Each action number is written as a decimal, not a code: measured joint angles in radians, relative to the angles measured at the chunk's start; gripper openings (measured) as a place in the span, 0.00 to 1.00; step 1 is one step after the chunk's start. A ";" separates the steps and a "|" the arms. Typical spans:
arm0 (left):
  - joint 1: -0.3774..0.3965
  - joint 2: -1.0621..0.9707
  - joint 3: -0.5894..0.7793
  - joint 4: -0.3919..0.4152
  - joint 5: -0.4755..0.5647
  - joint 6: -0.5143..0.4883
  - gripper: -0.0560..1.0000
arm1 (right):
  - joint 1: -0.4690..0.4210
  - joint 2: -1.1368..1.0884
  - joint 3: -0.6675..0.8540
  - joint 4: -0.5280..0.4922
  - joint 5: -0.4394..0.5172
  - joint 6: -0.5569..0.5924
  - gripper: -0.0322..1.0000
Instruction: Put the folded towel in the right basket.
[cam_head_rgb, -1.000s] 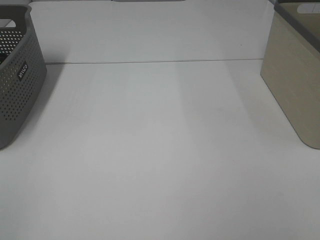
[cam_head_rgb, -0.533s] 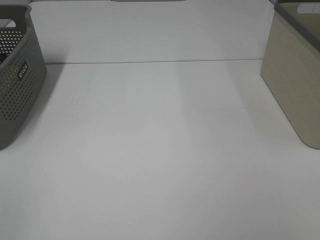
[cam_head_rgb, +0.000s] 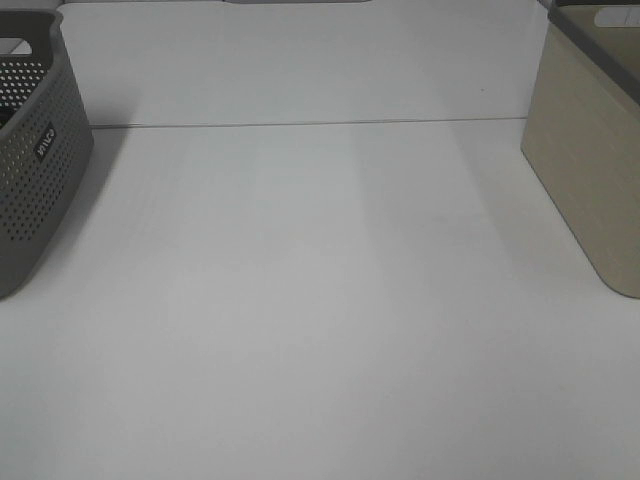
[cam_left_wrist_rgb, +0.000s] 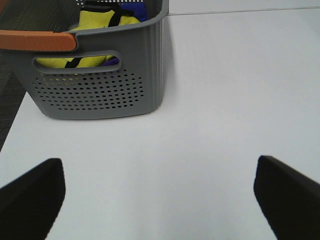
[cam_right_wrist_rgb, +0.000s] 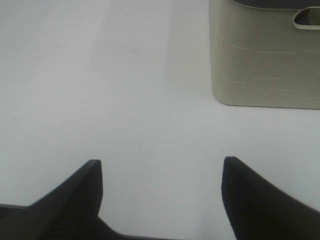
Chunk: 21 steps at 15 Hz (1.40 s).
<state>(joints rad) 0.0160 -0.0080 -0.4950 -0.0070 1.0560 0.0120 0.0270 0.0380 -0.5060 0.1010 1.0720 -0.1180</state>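
Exterior high view takes in a white surface with a grey perforated basket at its left edge and a beige basket at its right edge; neither arm appears there. From the left wrist, the left gripper has its fingers spread wide with nothing between them, facing the grey basket, which holds yellow and blue cloth, possibly the folded towel, though folds cannot be made out. From the right wrist, the right gripper is only partly open and bare, with the beige basket well apart from it.
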 joint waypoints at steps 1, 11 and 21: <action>0.000 0.000 0.000 0.000 0.000 0.000 0.98 | 0.000 0.000 0.000 0.000 0.000 0.000 0.66; 0.000 0.000 0.000 0.000 0.000 0.000 0.98 | -0.034 -0.045 0.002 0.000 0.000 0.004 0.66; 0.000 0.000 0.000 0.000 0.000 0.000 0.98 | -0.034 -0.045 0.002 0.000 0.000 0.004 0.66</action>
<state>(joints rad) 0.0160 -0.0080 -0.4950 -0.0070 1.0560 0.0120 -0.0070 -0.0070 -0.5040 0.1010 1.0720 -0.1140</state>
